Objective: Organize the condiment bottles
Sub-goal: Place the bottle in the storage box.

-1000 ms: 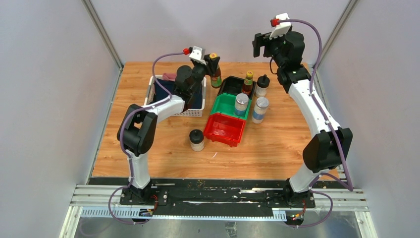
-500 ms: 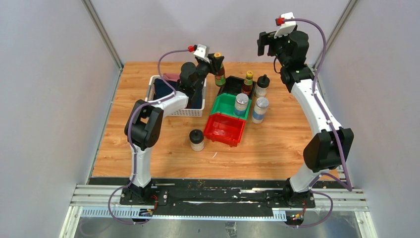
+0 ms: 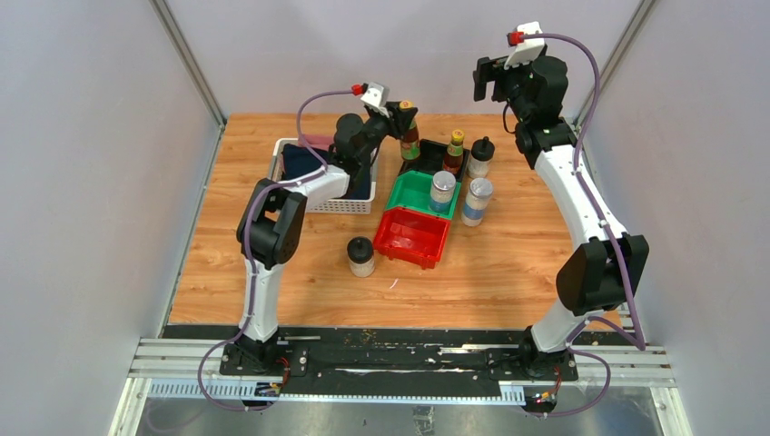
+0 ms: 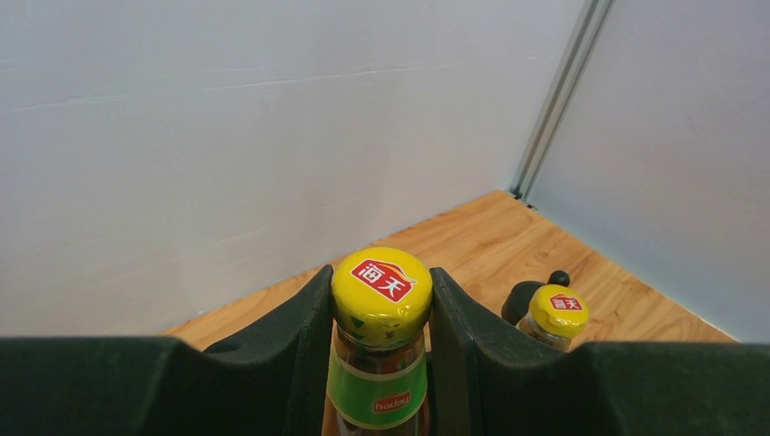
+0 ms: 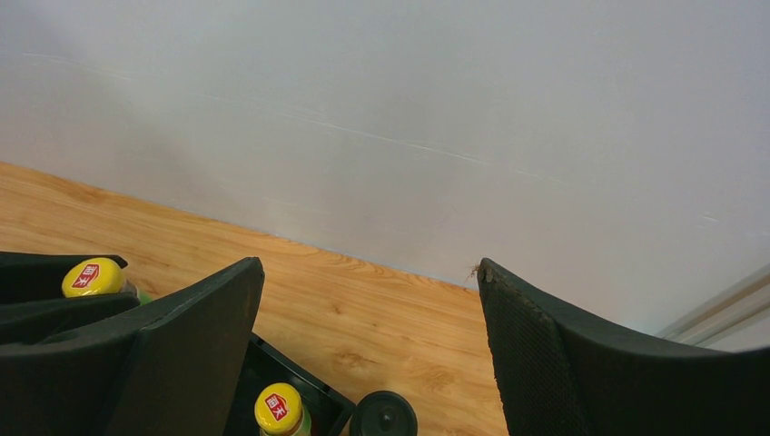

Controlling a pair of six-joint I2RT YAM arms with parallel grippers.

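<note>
My left gripper (image 3: 406, 116) (image 4: 381, 304) is shut on a slim dark sauce bottle with a yellow cap (image 3: 409, 138) (image 4: 381, 295), held at the back by the black bin (image 3: 427, 156). The second yellow-capped sauce bottle (image 3: 454, 152) (image 4: 557, 312) (image 5: 278, 408) stands in that bin. A black-lidded pale jar (image 3: 480, 156) (image 5: 383, 415) stands right of the bin; another (image 3: 360, 255) stands left of the red bin (image 3: 410, 237). One silver-lidded shaker (image 3: 442, 191) sits in the green bin (image 3: 410, 192), the other (image 3: 477, 201) just right of it. My right gripper (image 3: 486, 80) (image 5: 368, 282) is open, high above the back right.
A white basket (image 3: 354, 202) holding dark cloth sits at the back left under my left arm. The three bins form a diagonal row in the table's middle. Grey walls close in the back and both sides.
My left gripper has carried the sauce bottle slightly to the right and down, beside the black bin. My right gripper moved slightly to the right and has held still since.
</note>
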